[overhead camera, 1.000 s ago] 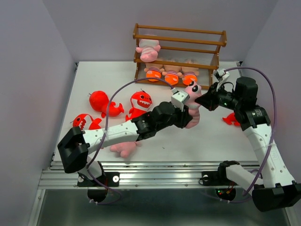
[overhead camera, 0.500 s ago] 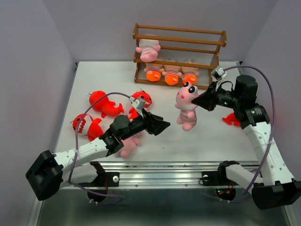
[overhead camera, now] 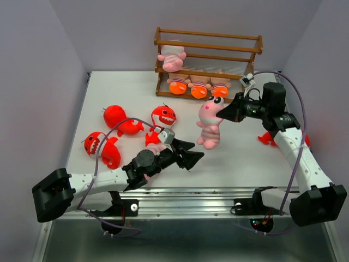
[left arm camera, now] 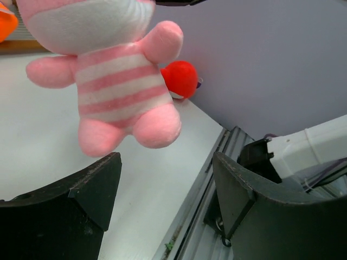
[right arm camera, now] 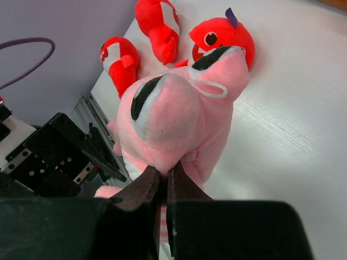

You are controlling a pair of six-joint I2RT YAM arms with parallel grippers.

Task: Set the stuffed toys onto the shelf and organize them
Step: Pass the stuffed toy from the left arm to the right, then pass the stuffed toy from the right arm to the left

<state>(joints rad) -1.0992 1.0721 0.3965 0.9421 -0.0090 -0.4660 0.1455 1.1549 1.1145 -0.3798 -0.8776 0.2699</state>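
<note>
Above the middle of the white table (overhead camera: 109, 87), the pink striped toy (overhead camera: 210, 124) is hanging clear of the surface, its head tipping toward the shelf (overhead camera: 207, 36) at the far edge. We are gripping it by the head with our right gripper (overhead camera: 222, 112), whose fingers are pressing together on a fold of plush with hardly any gap between them. A thin white cord loop (right arm camera: 209, 88) is lying across the top of the toy's head.

Just on the near side of the toy, our left gripper (overhead camera: 193, 156) is standing with its jaws spread wide and holding nothing. In the left wrist view, the toy's feet are dangling above the gap between the two fingers, touching neither.

On the shelf, a second pink toy (overhead camera: 172, 59) is sitting at the left end of the middle tier, and three pink-and-orange dolls (overhead camera: 199, 87) are lining the bottom tier side by side.

On the table's left half, three red sharks (overhead camera: 162, 116) are lying loose. A fourth red toy (overhead camera: 266, 138) is peeking out from behind our right arm, and a patch of pink plush (overhead camera: 156, 148) is showing beside our left arm.
</note>
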